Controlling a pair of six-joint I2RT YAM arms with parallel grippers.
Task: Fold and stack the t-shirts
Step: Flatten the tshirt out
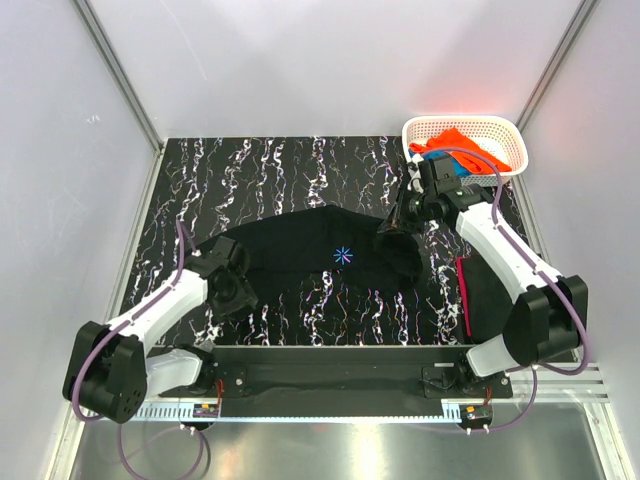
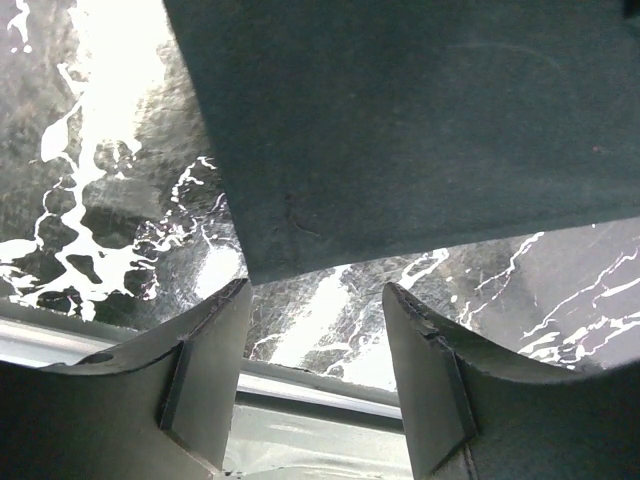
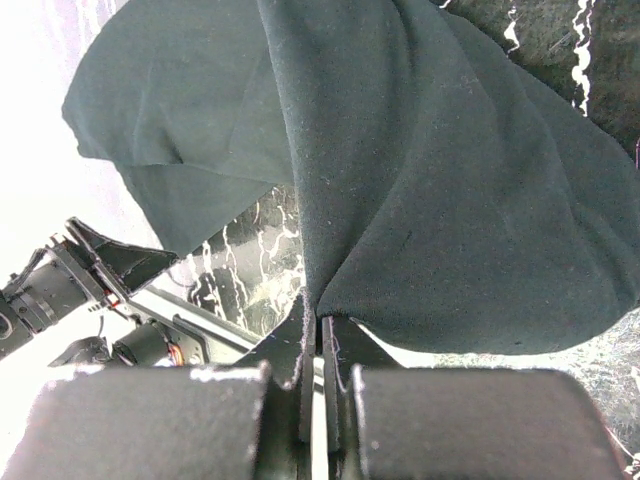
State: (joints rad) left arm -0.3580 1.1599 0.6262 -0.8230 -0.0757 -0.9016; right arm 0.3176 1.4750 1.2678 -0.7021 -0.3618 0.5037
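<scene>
Top external view: we see the large black t-shirt (image 1: 300, 255) spread across the centre of the black marbled table (image 1: 300, 170), with its blue starburst mark (image 1: 342, 255) facing up just right of centre. The shirt's right portion is lifted off the surface under the right gripper (image 1: 393, 222). The left gripper (image 1: 243, 290) sits at the shirt's left edge, in the lower left of the frame.

The white lattice basket (image 1: 500, 125) stands at the upper right corner of the table. It contains an orange t-shirt (image 1: 450, 140) and a small patch of blue cloth (image 1: 458, 170) at its near side. We also note a dark folded garment with a magenta edge (image 1: 465, 295) lying flat at the right side of the table, beside the right arm.

Left wrist view: the left gripper (image 2: 318, 290) is released. Its two fingers (image 2: 215, 370) stand apart with only bare table between them. A corner of the black t-shirt (image 2: 420, 120) fills the upper part of the frame and ends just above the left fingertip.

Right wrist view: the right gripper (image 3: 320, 335) is clenched on a fold of the black t-shirt (image 3: 450, 200). The cloth rises from the pinch point and drapes to both sides.
</scene>
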